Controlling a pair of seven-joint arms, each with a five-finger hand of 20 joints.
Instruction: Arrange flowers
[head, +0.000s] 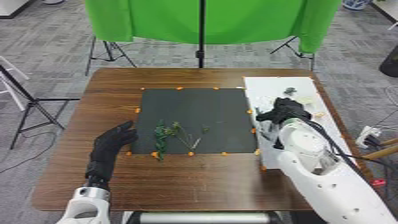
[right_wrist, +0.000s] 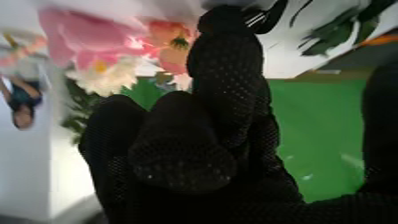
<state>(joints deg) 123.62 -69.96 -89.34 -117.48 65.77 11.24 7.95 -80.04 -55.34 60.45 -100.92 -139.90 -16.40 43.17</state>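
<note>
In the head view, my right hand (head: 284, 111) is over the white board (head: 262, 87), beside pale flowers (head: 306, 100) it partly covers. A small dark green piece (head: 290, 91) lies beyond it. My left hand (head: 114, 137) hovers partly open at the left edge of the dark mat (head: 200, 105). Leafy green stems (head: 162, 134) and thin sprigs (head: 182, 134) lie on that mat. In the right wrist view, my right hand (right_wrist: 226, 70) has loosely bent fingers with a wide gap to the thumb and nothing visible in it. Close by are pink (right_wrist: 80, 32), orange (right_wrist: 171, 45) and white flowers (right_wrist: 107, 77).
Orange markers (head: 190, 154) line the dark mat on the brown table (head: 200, 187). Green leaves (right_wrist: 333, 32) show near the hand in the right wrist view. Beyond the table, a black stand (head: 200, 54) rises before a green cloth (head: 160, 22).
</note>
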